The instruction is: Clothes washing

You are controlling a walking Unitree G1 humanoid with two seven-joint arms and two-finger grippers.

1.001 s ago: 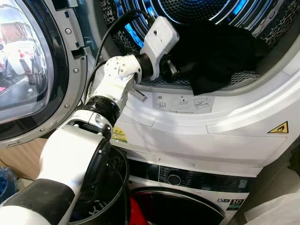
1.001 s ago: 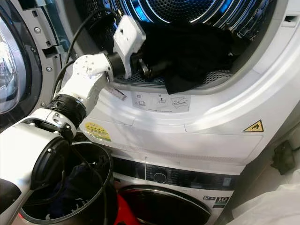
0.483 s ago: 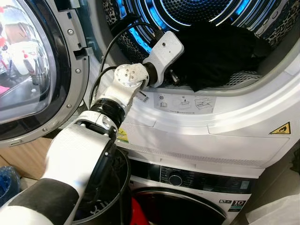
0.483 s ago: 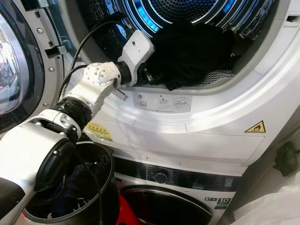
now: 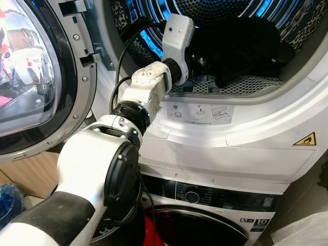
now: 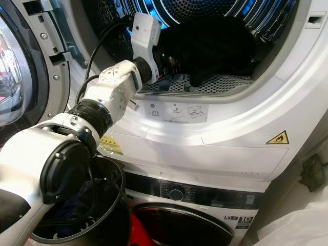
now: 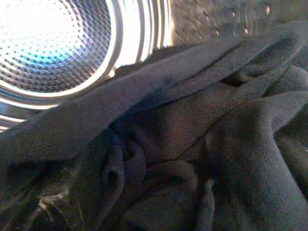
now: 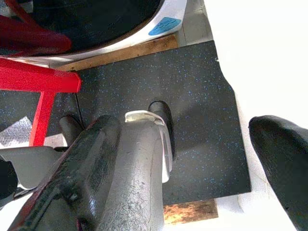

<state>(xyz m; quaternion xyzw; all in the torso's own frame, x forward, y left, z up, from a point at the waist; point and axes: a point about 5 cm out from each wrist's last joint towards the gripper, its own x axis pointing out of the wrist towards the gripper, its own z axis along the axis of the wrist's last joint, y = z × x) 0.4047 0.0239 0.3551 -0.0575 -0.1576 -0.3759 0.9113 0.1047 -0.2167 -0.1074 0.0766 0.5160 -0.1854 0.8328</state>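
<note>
the left gripper reaches over the sill of the upper machine's drum, its fingertips lost against the dark garment, so whether the fingers are apart or closed on cloth cannot be told.

left eye view: the garment lies just beyond the gripper, heaped on the perforated drum floor, wholly inside the opening. the open door stands to the gripper's left. below the arm, a black bucket sits in front of the lower washer.

right eye view: the bucket, well below the gripper, has dark cloth in it, so by my reading more laundry waits to go in.

left wrist view: dark knit fabric is folded close against the camera, with the shiny drum back behind it; the fingers cannot be made out.

right wrist view: the right gripper hangs idle over the speckled floor mat, and only one finger is clear, so its spread is unclear.

judgement: loading is partway; one item is in, the bucket is not emptied, and the door is not yet shut.
</note>
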